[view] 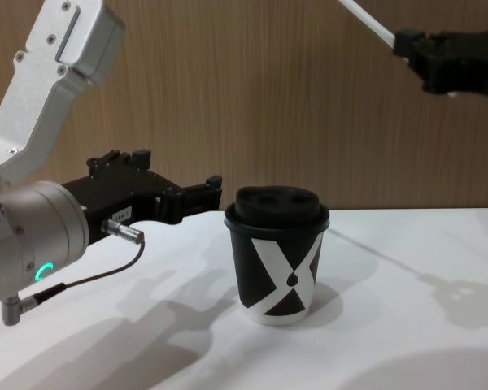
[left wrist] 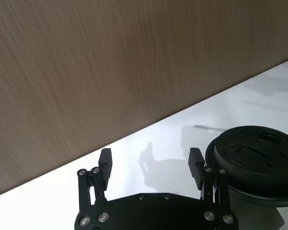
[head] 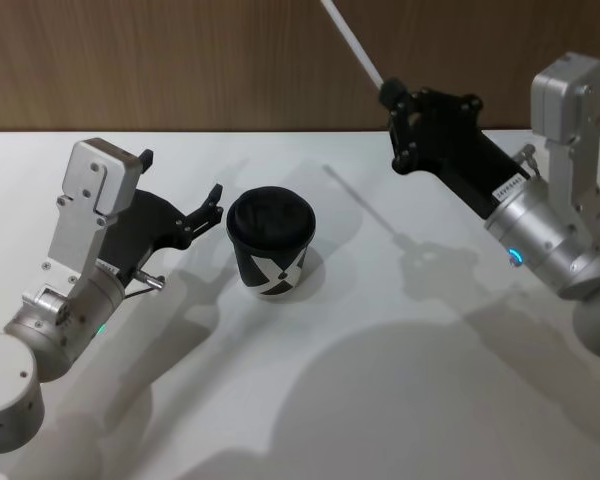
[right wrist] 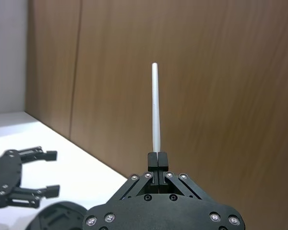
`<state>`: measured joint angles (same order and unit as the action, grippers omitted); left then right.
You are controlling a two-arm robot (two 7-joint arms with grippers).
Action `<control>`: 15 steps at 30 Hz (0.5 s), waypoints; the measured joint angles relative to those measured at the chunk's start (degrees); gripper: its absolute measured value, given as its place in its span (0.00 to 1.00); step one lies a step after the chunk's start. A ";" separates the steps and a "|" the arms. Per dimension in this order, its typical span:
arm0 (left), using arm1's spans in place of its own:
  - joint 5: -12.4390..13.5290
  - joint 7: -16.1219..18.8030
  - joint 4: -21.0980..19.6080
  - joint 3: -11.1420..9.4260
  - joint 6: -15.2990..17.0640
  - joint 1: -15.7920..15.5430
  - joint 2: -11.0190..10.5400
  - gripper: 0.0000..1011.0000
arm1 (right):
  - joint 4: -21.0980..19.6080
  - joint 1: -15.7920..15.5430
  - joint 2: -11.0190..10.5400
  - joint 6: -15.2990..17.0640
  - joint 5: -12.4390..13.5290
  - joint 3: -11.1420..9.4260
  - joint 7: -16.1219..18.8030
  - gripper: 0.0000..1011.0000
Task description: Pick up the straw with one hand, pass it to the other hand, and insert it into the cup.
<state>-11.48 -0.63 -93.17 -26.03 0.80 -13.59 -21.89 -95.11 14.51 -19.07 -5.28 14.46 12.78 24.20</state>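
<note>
Cup [head: 270,250] stands on table [head: 400,400], just beside left gripper [head: 181,174].

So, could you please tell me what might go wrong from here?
The right gripper pinches the straw only near one end, so the long free length could pivot or slip when it moves. The open left gripper sits close beside the cup, so a careless move could tip it.

The white table [head: 430,400] carries 1 black cup [head: 270,255], standing upright.
</note>
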 joint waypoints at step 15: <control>0.00 0.01 0.00 0.00 0.00 0.00 0.00 0.99 | 8.20 8.63 0.59 -4.79 9.48 2.26 13.09 0.01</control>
<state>-11.48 -0.62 -93.17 -26.02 0.80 -13.59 -21.89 -86.91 23.14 -18.48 -10.07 23.93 15.04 37.29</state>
